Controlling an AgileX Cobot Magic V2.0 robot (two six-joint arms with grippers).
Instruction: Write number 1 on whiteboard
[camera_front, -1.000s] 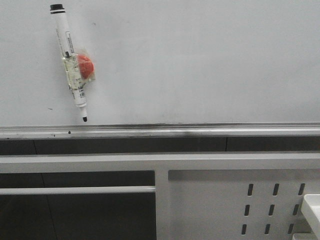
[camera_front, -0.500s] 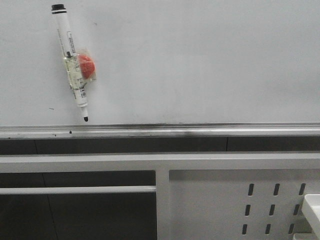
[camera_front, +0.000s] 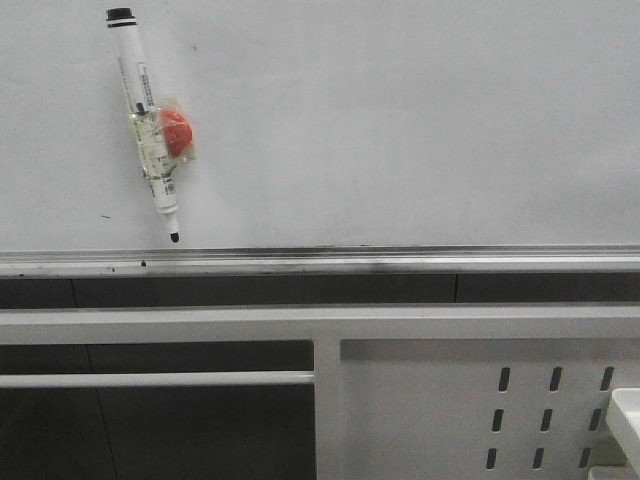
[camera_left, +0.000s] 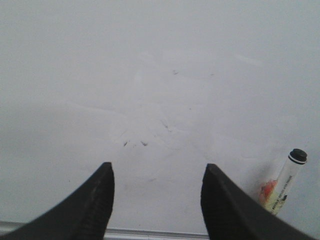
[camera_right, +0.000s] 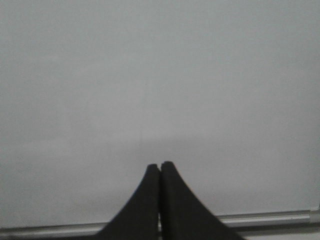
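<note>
Over at the far left of the front view, a white marker (camera_front: 146, 125) hangs on the whiteboard (camera_front: 400, 130), black cap at 12 o'clock, dark tip down near 6 o'clock and leaning a touch toward 5. A red magnet (camera_front: 175, 133) sits just beside the barrel at its 3 o'clock side, wrapped to it with clear film. The tip hovers just above the silver rail (camera_front: 320, 262) running along the board's lower edge, not touching it. The board itself fills the upper half of the view, pale and smooth; no stroke for the number 1 shows on it anywhere.

Below the rail, a white frame bar (camera_front: 320, 324) crosses the view, and toward the right at 5 o'clock sits a white perforated panel (camera_front: 480, 410) with rows of slots.

Left wrist camera now: the left tool (camera_left: 157, 197) faces the board with its two dark fingers (camera_left: 97, 200) spread wide, nothing between them. Faint smudges and flecks mark the board surface ahead, and the marker peeks in beside the other finger.

Right wrist camera: the right tool (camera_right: 160, 172) points at bare board, its fingers pressed together, tips touching, gripping nothing that can be seen. The rail shows just behind them.
</note>
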